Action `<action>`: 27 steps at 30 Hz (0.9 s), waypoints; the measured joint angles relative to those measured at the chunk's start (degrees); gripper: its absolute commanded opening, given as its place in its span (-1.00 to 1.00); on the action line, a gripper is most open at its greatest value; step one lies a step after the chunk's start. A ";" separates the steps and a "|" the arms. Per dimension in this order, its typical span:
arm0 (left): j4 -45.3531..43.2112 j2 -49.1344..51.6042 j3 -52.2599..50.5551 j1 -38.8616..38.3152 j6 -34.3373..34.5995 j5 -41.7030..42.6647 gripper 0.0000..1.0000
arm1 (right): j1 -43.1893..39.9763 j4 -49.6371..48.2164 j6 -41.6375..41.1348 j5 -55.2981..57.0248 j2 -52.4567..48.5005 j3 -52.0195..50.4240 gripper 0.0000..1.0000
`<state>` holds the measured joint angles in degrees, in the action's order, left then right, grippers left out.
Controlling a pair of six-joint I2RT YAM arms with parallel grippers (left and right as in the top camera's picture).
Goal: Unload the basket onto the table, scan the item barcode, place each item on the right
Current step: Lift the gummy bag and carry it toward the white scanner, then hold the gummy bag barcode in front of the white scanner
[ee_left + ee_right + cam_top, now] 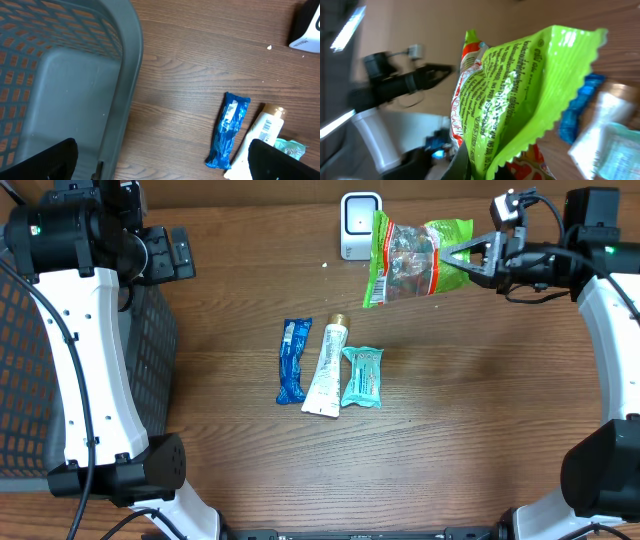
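Note:
A green and clear snack bag (415,260) hangs in the air at the back right, and my right gripper (462,258) is shut on its right edge. The bag's left end is just in front of the white barcode scanner (360,225). In the right wrist view the bag (520,90) fills the middle, with its printed green back toward the camera and the right gripper (485,167) pinching its lower edge. My left gripper (180,252) stands open at the back left. In its own view the left gripper (162,167) is spread wide above the basket's edge, holding nothing.
A blue packet (292,361), a white tube (327,368) and a teal packet (361,377) lie side by side mid-table. A grey mesh basket (160,360) stands along the left edge. The scanner's corner (306,30) shows in the left wrist view.

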<state>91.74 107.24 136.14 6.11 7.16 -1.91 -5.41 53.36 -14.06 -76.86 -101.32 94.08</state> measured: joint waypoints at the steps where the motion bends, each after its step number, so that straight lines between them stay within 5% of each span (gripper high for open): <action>1: 0.00 0.00 0.00 0.00 0.00 0.00 1.00 | 0.81 -0.15 -0.63 4.15 0.02 0.00 -0.93; 8: 0.00 0.00 0.00 0.00 0.00 0.00 0.99 | 16.83 -5.95 -2.05 46.23 0.00 0.00 -0.92; 12: -0.02 0.00 0.00 -0.02 0.00 0.02 1.00 | 26.10 -16.09 3.65 71.84 -0.15 0.00 -0.92; 15: 0.00 0.00 0.00 0.00 0.00 0.02 0.99 | 31.32 -28.00 17.33 88.30 -1.97 0.26 -0.92; 19: -0.02 0.00 0.00 0.00 0.00 0.00 1.00 | 34.34 -39.85 34.34 97.11 -6.84 0.52 -0.92; 27: -0.02 0.00 0.02 0.00 0.20 0.00 1.00 | 33.99 -61.13 65.42 103.30 -19.12 0.33 -0.92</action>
<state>91.72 107.24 136.16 6.11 7.35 -1.91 28.58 -7.77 51.35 26.44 -120.44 94.41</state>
